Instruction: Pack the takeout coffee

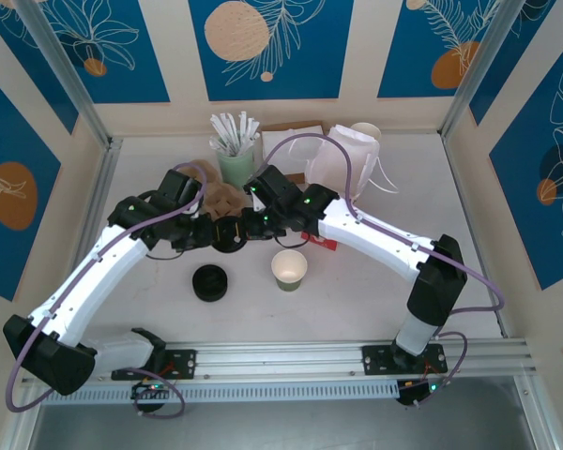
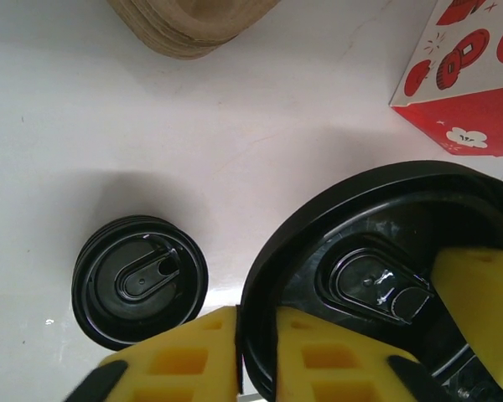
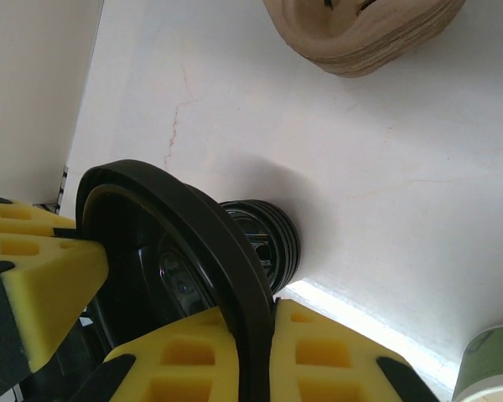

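Observation:
The takeout coffee cup (image 1: 289, 269), small with a dark green body, stands open-topped on the table in front of both arms; its edge is at the corner of the right wrist view (image 3: 490, 368). A single round black lid (image 1: 230, 234) hangs above the table between the two grippers. My left gripper (image 2: 256, 352) is shut on one side of the lid's rim (image 2: 386, 268). My right gripper (image 3: 256, 352) is shut on the rim (image 3: 193, 243) from the other side. The red-and-white bag (image 2: 465, 92) sits behind, partly under the right arm.
A low stack of bare black lids (image 1: 209, 282) (image 2: 140, 280) (image 3: 272, 243) sits left of the cup. Brown pulp carriers (image 1: 227, 199) (image 3: 360, 33) lie behind the grippers. A green holder of white sticks (image 1: 235, 155) and a white bag (image 1: 352, 159) stand at the back.

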Tool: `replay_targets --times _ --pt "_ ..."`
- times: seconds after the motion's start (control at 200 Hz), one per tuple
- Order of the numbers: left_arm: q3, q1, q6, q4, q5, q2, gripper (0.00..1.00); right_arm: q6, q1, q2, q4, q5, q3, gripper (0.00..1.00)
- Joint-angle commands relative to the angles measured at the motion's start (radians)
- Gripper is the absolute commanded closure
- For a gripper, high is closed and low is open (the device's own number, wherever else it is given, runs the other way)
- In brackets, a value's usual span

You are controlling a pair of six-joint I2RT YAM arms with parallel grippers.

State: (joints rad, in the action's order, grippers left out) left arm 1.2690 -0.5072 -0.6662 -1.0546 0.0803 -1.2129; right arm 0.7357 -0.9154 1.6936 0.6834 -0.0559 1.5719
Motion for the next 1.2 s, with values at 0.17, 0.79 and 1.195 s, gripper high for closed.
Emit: replay_targets --times 0.17,0.79,1.195 --pt "0.051 -0.013 0.102 0.101 0.086 0.059 0.50 -0.004 0.041 -0.036 0.045 0.061 0.035 1.00" --pt "0.000 -0.052 1.111 0.410 0.506 0.262 0.25 -0.132 0.204 -0.102 0.480 0.446 0.141 1.00" --pt "-0.125 -0.144 1.426 0.441 0.601 0.290 0.14 -0.165 0.293 -0.134 0.591 0.632 0.106 1.00"
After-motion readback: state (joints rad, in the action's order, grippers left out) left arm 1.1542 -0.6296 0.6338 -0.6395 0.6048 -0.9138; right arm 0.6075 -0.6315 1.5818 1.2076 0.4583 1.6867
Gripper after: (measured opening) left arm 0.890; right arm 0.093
